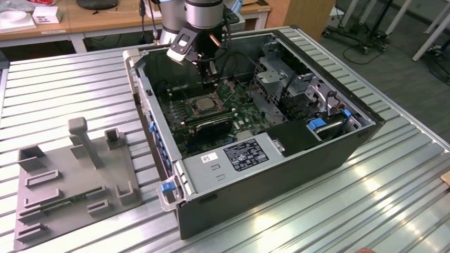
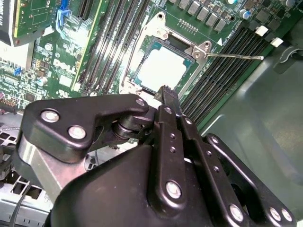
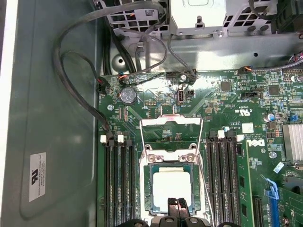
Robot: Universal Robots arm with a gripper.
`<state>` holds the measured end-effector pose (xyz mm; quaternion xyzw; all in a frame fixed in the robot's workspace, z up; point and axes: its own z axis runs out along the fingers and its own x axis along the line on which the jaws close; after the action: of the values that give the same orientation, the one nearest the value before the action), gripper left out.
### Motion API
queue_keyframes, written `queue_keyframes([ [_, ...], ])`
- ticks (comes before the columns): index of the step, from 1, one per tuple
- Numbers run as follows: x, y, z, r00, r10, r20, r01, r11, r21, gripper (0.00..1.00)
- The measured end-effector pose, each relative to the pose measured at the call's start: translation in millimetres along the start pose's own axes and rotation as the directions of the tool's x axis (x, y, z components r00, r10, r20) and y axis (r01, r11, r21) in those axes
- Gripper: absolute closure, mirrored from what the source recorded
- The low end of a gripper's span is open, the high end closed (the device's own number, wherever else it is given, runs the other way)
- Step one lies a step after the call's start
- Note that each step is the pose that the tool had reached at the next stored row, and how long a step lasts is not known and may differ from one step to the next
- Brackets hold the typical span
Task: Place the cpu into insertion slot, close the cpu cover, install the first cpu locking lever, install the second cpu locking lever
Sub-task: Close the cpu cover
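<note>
Above the cpu seated in the insertion slot, the fingers hang pressed together, holding nothing.

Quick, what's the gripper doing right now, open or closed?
Gripper: closed, holding nothing, its tips by the edge of the cpu.

The computer case lies open on the table, toward the edge at the exterior view's right. A fixture tray sits close beside it, by the opposite edge. Inside the case, the motherboard carries the insertion slot, and the cpu lies in it (memory slots flank both sides). The cpu cover is swung back off the slot. The fingers hang over the cpu's edge.
</note>
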<state>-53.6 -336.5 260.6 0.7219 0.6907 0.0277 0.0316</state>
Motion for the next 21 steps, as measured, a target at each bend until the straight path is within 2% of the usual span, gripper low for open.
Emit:
queue_keyframes([
  [7,0.0,0.2,-0.6,1.0000,0.000,-0.0002,0.000,1.0000,-0.0001,0.90],
  [10,0.1,2.3,-0.5,1.0000,0.000,-0.0002,0.000,1.0000,-0.0001,0.90],
  [15,0.4,9.0,0.2,1.0000,0.000,-0.0003,0.000,1.0000,-0.0002,0.90],
  [21,0.9,20.5,1.1,1.0000,0.000,-0.0002,0.000,1.0000,-0.0001,0.90],
])
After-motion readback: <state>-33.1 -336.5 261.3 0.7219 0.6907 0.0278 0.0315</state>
